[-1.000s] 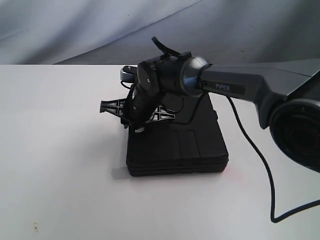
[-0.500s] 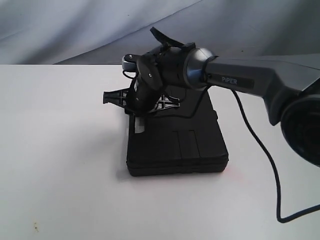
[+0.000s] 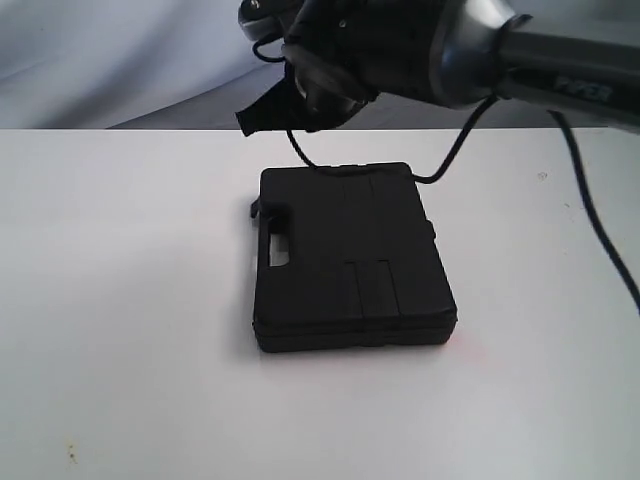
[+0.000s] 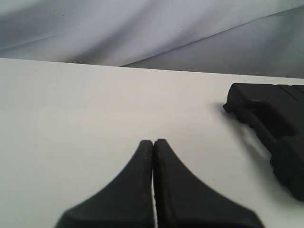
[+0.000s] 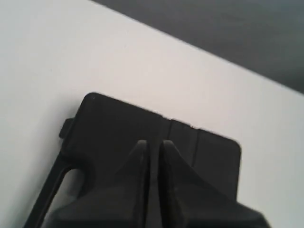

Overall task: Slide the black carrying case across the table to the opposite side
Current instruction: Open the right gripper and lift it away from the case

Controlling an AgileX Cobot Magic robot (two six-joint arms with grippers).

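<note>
The table [image 3: 120,300] bears the case [image 3: 350,260] flat near its middle, in the same spot as a second ago. The right arm [image 3: 470,50], then low over the lid, now hangs above the case's far edge, clear of it. The right gripper [image 5: 153,147] is clenched on nothing. The left gripper [image 4: 153,145] is likewise clenched over bare table.

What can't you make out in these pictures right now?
Left wrist view: the black carrying case is cut off by the frame edge.
Right wrist view: the right gripper hides part of the case.
Exterior view: the left gripper is out of frame; specks on the table are too small to identify.
</note>
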